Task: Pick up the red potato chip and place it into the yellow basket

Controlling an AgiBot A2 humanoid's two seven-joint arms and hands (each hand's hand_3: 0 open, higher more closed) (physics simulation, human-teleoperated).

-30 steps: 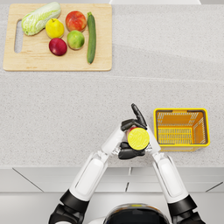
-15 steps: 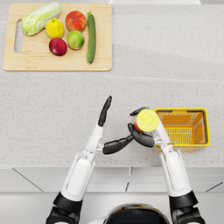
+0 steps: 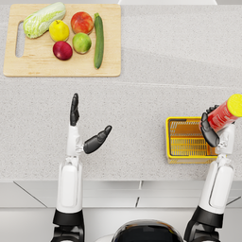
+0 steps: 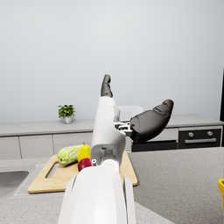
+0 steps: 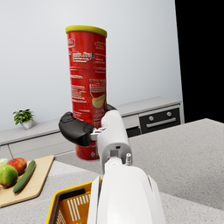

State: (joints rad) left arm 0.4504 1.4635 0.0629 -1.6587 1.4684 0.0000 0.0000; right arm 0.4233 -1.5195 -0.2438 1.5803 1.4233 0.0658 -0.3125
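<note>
While the right hand wraps its fingers around the red potato chip can above the yellow basket's right edge, the left hand hovers empty, fingers spread, over the bare table. Farther back, a cutting board carries cabbage, fruit and a cucumber.

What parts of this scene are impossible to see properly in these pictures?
- Yellow basket: right end hidden behind the right hand in the head view; cut by the bottom edge in the right wrist view.
- Red chip can: label print too small to read.
- Cutting board: partly hidden by the left forearm in the left wrist view.
</note>
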